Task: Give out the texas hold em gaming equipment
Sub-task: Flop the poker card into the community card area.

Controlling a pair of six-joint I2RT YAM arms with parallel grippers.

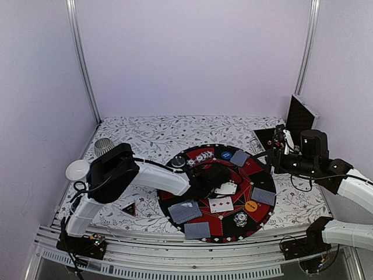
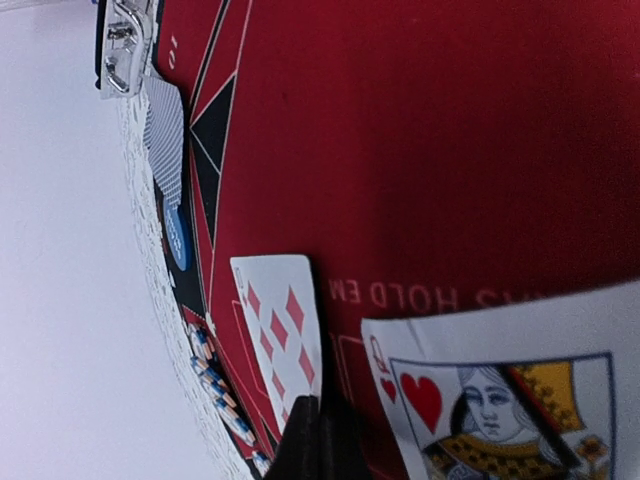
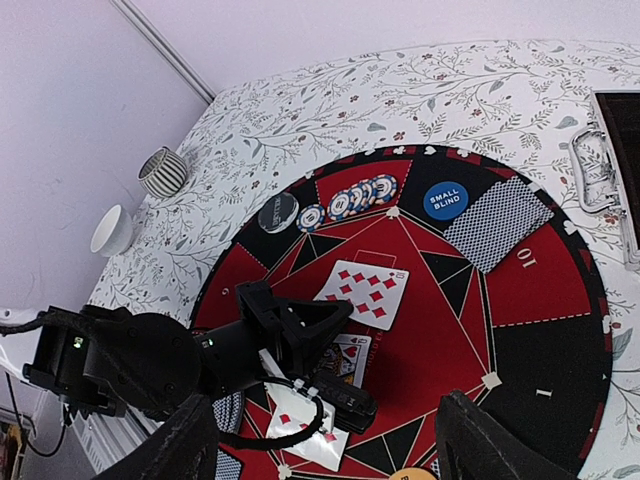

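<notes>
My left gripper (image 1: 224,177) hovers low over the middle of the round red-and-black mat (image 1: 261,179), its fingers (image 2: 318,440) shut with nothing seen between them. The tips sit at the edge of a face-up ten of diamonds (image 2: 280,330) (image 3: 365,293). A queen of hearts (image 2: 500,390) (image 3: 352,358) lies beside it and a third face-up card (image 3: 300,432) beneath the arm. Face-down grey-blue cards (image 1: 184,212) (image 1: 239,157) (image 3: 498,225) lie round the rim. Chips (image 1: 204,156) (image 3: 360,195), a blue disc (image 3: 445,199), an orange disc (image 1: 251,206), a dark disc (image 3: 278,212) and a black-red triangle (image 1: 129,209) show. My right gripper (image 1: 285,143) (image 3: 325,400) is open and empty, raised at the right.
An open black case (image 1: 302,116) with a metal rim (image 3: 605,165) stands at the back right. A striped cup (image 1: 104,146) (image 3: 162,172) and a white bowl (image 1: 77,170) (image 3: 112,230) sit at the left of the floral tablecloth. Pale walls close in on three sides.
</notes>
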